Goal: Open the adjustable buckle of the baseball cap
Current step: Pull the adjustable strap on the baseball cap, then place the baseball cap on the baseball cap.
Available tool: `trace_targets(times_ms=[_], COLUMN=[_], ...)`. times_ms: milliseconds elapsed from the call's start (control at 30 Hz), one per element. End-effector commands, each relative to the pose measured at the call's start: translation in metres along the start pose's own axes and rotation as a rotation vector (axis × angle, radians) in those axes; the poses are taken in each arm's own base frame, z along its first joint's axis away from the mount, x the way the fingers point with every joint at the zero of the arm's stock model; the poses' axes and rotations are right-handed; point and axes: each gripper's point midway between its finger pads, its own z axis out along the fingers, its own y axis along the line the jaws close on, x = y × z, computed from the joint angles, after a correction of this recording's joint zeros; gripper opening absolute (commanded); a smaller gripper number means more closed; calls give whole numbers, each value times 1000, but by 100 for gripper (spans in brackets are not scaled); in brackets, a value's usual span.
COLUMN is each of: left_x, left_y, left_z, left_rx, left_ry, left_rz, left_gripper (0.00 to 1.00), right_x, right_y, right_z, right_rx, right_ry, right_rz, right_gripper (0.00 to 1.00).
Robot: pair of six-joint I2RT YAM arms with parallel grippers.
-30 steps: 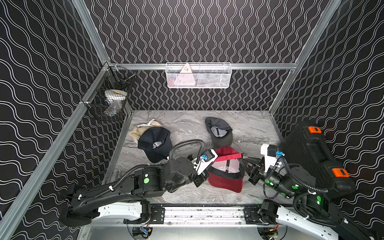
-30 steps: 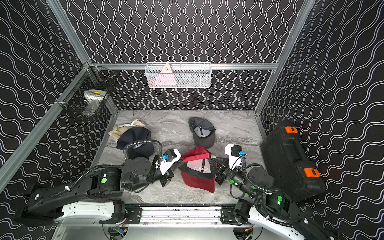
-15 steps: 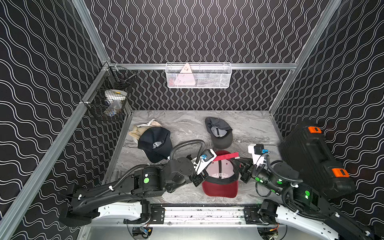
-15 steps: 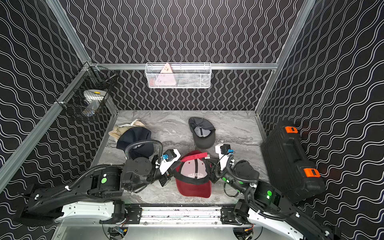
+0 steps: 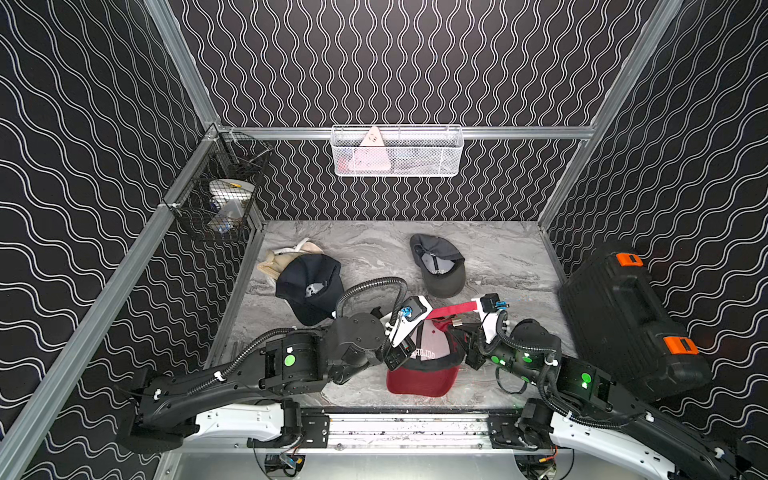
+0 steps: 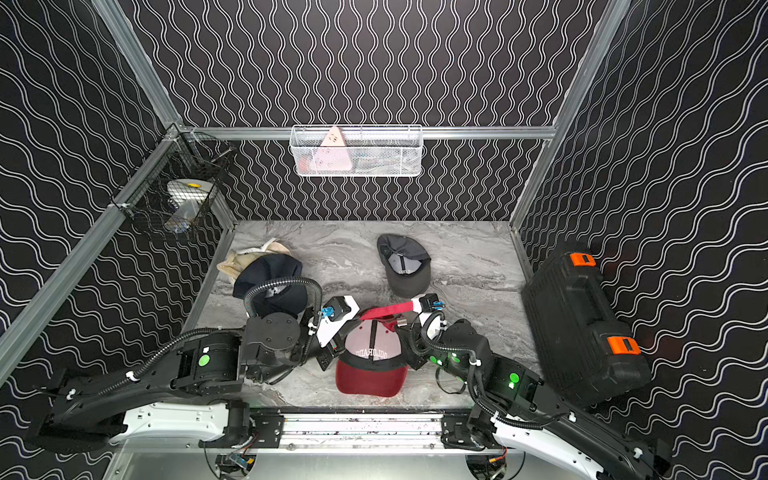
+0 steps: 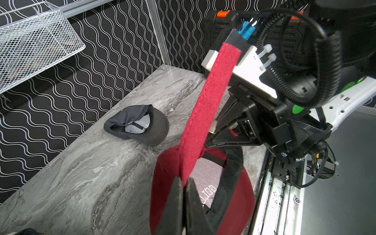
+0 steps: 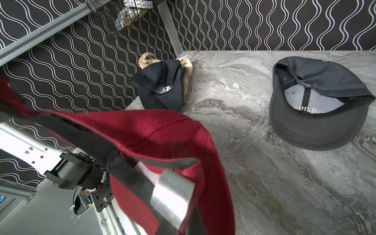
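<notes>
1. Jaws of the left gripper (image 7: 184, 183) are squeezed all the way shut on the root of the red strap (image 7: 205, 105), right where it leaves the red cap (image 7: 164, 179), going by the left wrist view. My guess: that's the anchor hand, keeping the cap steady. The strap's loose end drapes over the right arm's camera mount (image 7: 242, 61), and beside it the right gripper (image 7: 213, 131) is pinched closed too.
2. Right wrist view: a shiny metal buckle (image 8: 173, 195) sits right up at the lens, so that's what the right side is clamped on. Strap doesn't look threaded through it, so I'd call the buckle open or nearly, can't swear to it.
3. Both top views: the cap hangs between the two arms at the front edge of the marble tabletop (image 5: 498, 257), inside up, brim toward the front rail (image 5: 407, 428). Can't tell if the brim touches down. A gray cap (image 5: 440, 266) lies upside down further back; a dark cap (image 5: 309, 286) is piled on a beige cap (image 5: 286, 255) at the left.
4. Same views, containers: white mesh basket (image 5: 397, 151) on the back wall holds a pinkish triangular thing (image 5: 370, 153); black wire basket (image 5: 226, 199) on the left wall holds a white roll (image 5: 230, 189) plus clear stuff I can't make out; black hard case (image 5: 623, 316) on the right is closed, contents hidden.
</notes>
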Motion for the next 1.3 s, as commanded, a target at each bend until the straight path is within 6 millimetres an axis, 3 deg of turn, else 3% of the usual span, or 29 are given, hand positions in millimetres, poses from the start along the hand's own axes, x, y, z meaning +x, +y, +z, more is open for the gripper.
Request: trace_targets(times_ms=[0,300,867,1267], left_x=[-15,-14,-7,-8], left_y=[4,8,44,87], left_z=[-1,2,15,24], left_rx=[-16,-43,-72,-125], left_ry=[-50,-49,-28,-11], left_rz=[-8,-2,-83,-145], left_gripper=[0,0,0,0], right_x=[-3,3,-3,-22], right_y=[3,4,-9,-35], right_z=[1,0,-25,-68], right_rx=[-10,-23,33,153], right_ry=[-10,21,-9,-107], right_rz=[24,21,31,27], right_gripper=[5,33,36,41])
